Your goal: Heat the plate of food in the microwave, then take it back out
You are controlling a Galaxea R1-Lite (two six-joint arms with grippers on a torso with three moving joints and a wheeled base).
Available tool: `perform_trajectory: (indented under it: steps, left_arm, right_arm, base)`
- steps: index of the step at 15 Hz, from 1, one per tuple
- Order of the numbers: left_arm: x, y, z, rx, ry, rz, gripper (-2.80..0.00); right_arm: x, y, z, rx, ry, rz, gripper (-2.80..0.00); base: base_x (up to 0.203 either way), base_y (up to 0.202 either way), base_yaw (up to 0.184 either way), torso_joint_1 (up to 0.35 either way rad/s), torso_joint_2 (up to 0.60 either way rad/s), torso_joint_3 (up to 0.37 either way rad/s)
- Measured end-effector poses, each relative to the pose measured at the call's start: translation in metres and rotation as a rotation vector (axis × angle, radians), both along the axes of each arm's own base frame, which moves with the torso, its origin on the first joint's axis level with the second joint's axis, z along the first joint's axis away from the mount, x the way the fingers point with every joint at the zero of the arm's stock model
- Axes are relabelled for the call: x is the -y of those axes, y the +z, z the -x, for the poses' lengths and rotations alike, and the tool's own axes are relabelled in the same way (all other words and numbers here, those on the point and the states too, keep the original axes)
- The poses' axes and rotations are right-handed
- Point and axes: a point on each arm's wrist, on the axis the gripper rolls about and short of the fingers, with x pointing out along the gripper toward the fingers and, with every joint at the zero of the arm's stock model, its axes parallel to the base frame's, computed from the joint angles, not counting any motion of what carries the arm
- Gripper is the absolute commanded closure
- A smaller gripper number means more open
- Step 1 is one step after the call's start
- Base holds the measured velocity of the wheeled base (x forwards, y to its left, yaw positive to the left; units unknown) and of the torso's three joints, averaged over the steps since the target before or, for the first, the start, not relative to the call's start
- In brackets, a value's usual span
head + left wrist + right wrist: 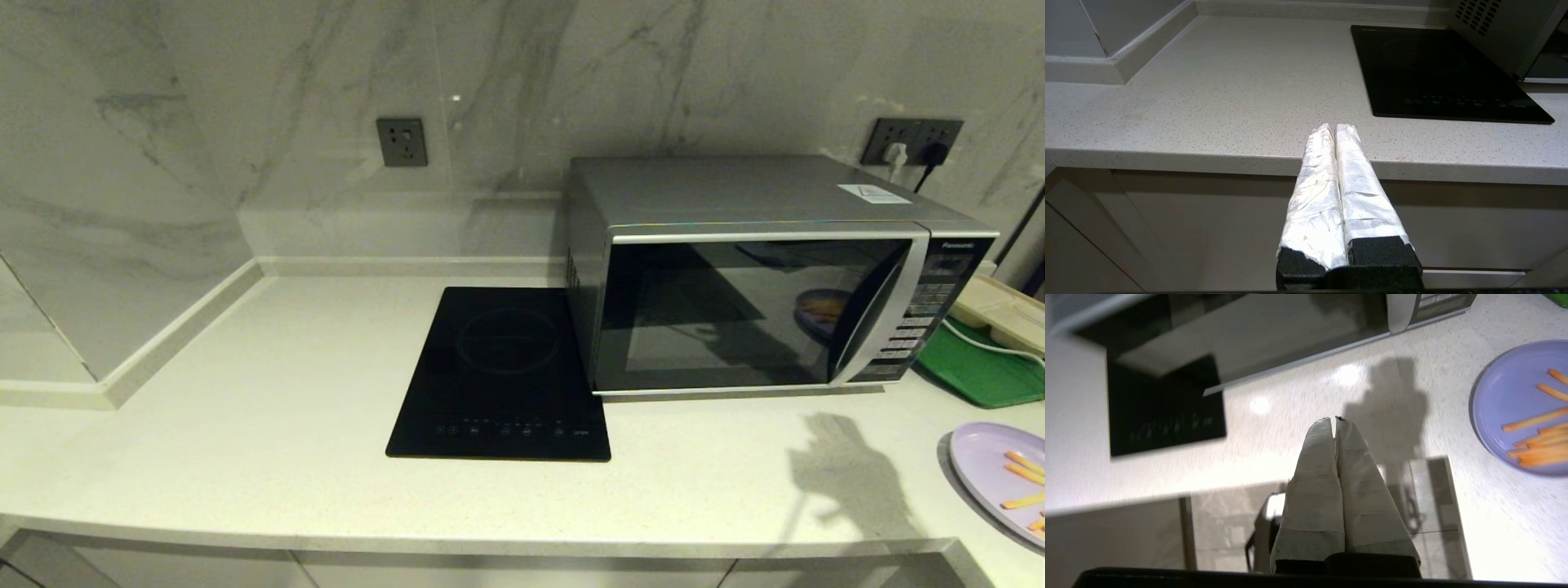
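Head view: the black induction cooktop (pixel 500 376) lies just left of the microwave (pixel 767 278), whose door is closed. The plate of food (pixel 1000 474) sits on the counter (pixel 245 425) right of and nearer than the microwave. The left gripper (pixel 1334 130) hangs at the counter's front edge, fingers together; the right gripper (pixel 1334 422), fingers pressed together and empty, hovers above the counter before the microwave.

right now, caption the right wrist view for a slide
Shut right end effector above counter, plate of food beside it.
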Motion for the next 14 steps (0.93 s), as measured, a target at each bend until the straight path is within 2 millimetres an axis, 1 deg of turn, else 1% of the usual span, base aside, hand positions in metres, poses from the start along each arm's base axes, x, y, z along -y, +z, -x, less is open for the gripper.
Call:
perform_trajectory:
  steps: [3,5,6,7,8,9,11,14]
  left_arm:
    - [0.000,0.000,0.000,0.001,0.000,0.000,0.00]
    - [0.000,0.000,0.000,0.000,0.000,0.000,0.00]
    - [0.000,0.000,0.000,0.000,0.000,0.000,0.00]
    - [0.000,0.000,0.000,0.000,0.000,0.000,0.00]
    - [0.000,0.000,0.000,0.000,0.000,0.000,0.00]
    - [0.000,0.000,0.000,0.000,0.000,0.000,0.00]
    - [0.000,0.000,0.000,0.000,0.000,0.000,0.00]
    - [0.000,0.000,0.000,0.000,0.000,0.000,0.00]
  right_arm:
    - [-0.015,0.016,0.082,0.078,0.057,0.066,0.00]
    - [-0.026,0.017,0.142,0.146,0.078,0.111,0.00]
    - [-0.031,0.014,0.169,0.166,0.089,0.133,0.00]
    - [-0.035,0.008,0.195,0.176,0.101,0.155,0.00]
    - [-0.039,-0.001,0.217,0.178,0.111,0.169,0.00]
    - [-0.042,-0.010,0.234,0.186,0.117,0.179,0.00]
    - [-0.045,-0.033,0.268,0.219,0.142,0.200,0.00]
    - [-0.040,-0.078,0.307,0.233,0.163,0.232,0.00]
  base:
    - [0.000,0.000,0.000,0.000,0.00,0.000]
    - [0.000,0.000,0.000,0.000,0.00,0.000]
    - [0.000,0.000,0.000,0.000,0.00,0.000]
    - [0.000,0.000,0.000,0.000,0.00,0.000]
    - [0.000,0.000,0.000,0.000,0.00,0.000]
    - [0.000,0.000,0.000,0.000,0.00,0.000]
    - [0.000,0.000,0.000,0.000,0.00,0.000]
    - [0.000,0.000,0.000,0.000,0.00,0.000]
